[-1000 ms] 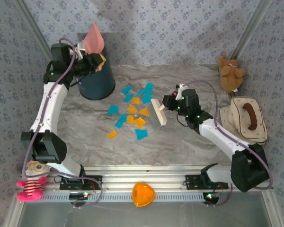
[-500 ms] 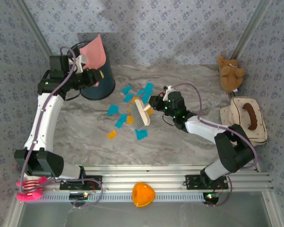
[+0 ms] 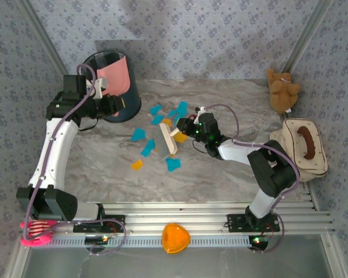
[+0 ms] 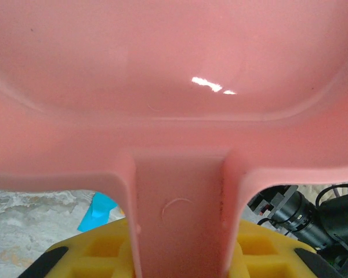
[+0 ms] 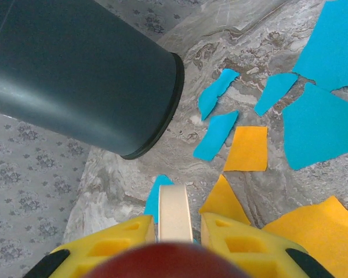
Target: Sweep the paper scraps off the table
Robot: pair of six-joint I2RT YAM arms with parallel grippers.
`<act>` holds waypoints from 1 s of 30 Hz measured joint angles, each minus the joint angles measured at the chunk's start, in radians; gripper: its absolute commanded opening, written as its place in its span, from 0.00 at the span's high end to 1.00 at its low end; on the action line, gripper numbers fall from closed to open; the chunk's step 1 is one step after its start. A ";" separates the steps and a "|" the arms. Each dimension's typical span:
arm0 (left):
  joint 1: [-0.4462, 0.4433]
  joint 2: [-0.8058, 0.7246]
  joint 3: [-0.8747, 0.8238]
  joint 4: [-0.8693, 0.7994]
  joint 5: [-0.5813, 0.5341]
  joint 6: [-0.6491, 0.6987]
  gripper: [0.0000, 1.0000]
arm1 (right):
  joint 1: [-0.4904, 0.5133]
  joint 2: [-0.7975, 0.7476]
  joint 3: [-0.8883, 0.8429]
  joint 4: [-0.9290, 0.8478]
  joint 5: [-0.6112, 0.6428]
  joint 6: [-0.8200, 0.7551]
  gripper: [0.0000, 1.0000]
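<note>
Cyan and orange paper scraps (image 3: 146,145) lie scattered mid-table, right of a dark bin (image 3: 120,107). My right gripper (image 3: 187,127) is shut on the handle of a cream brush (image 3: 164,141), whose head rests among the scraps. In the right wrist view the brush handle (image 5: 175,213) sits between the yellow fingers (image 5: 113,243), with cyan scraps (image 5: 322,121) and orange scraps (image 5: 246,149) ahead. My left gripper (image 3: 109,96) is shut on a pink dustpan (image 3: 115,75) held over the bin's rim. The left wrist view has the dustpan (image 4: 174,63) close up and one cyan scrap (image 4: 96,211) below it.
The table (image 3: 220,174) is grey marble with a rail at the near edge. A brown teddy bear (image 3: 282,90) and a beige bag (image 3: 304,147) sit at the right. An orange heart dish (image 3: 176,238) and a pink plush toy (image 3: 37,230) lie beyond the near rail.
My right arm has stretched left, carrying the brush from the scraps' right edge into their middle. The dustpan has tipped down from pointing upward to lying over the bin.
</note>
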State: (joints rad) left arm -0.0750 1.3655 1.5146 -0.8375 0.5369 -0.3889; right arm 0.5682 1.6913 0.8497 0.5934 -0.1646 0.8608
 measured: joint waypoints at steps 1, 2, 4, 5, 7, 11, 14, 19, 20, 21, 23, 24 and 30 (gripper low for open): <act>0.000 0.000 0.000 -0.002 -0.002 0.001 1.00 | -0.001 0.003 0.000 0.000 0.000 0.003 1.00; 0.000 0.000 0.000 -0.002 -0.003 0.004 1.00 | -0.001 0.007 0.000 0.000 0.000 0.005 1.00; 0.000 0.000 0.000 -0.002 -0.004 0.004 1.00 | -0.003 0.016 0.000 -0.002 0.003 0.008 1.00; 0.000 0.000 0.000 -0.002 -0.004 0.004 1.00 | -0.004 0.019 0.000 -0.003 0.004 0.008 1.00; 0.000 0.000 0.000 -0.002 -0.004 0.004 1.00 | -0.009 0.025 0.000 -0.013 0.005 0.008 1.00; 0.000 0.000 0.000 -0.002 -0.004 0.004 1.00 | -0.023 0.026 -0.003 -0.031 0.011 0.008 1.00; -0.002 0.000 0.000 -0.004 -0.004 0.005 1.00 | -0.037 0.026 -0.010 -0.039 0.013 0.008 1.00; -0.013 0.000 0.000 -0.005 -0.005 0.007 1.00 | -0.063 0.019 -0.026 -0.077 0.023 0.006 1.00; -0.016 0.000 0.000 -0.005 -0.005 0.008 1.00 | -0.069 0.012 -0.031 -0.091 0.027 0.003 1.00; -0.018 0.000 0.000 -0.005 -0.006 0.010 1.00 | -0.074 0.004 -0.036 -0.101 0.029 -0.001 1.00; -0.024 0.000 0.000 -0.006 -0.007 0.015 1.00 | -0.090 -0.021 -0.049 -0.124 0.036 -0.011 1.00; -0.027 0.000 0.000 -0.006 -0.007 0.019 1.00 | -0.097 -0.033 -0.054 -0.134 0.038 -0.016 1.00; -0.060 0.015 0.000 -0.024 -0.007 0.043 1.00 | -0.157 -0.130 -0.097 -0.205 0.076 -0.064 1.00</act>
State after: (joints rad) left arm -0.1345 1.3804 1.5146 -0.8616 0.5301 -0.3462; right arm 0.4110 1.5616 0.7532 0.3885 -0.0891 0.7963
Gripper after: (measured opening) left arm 0.277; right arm 0.257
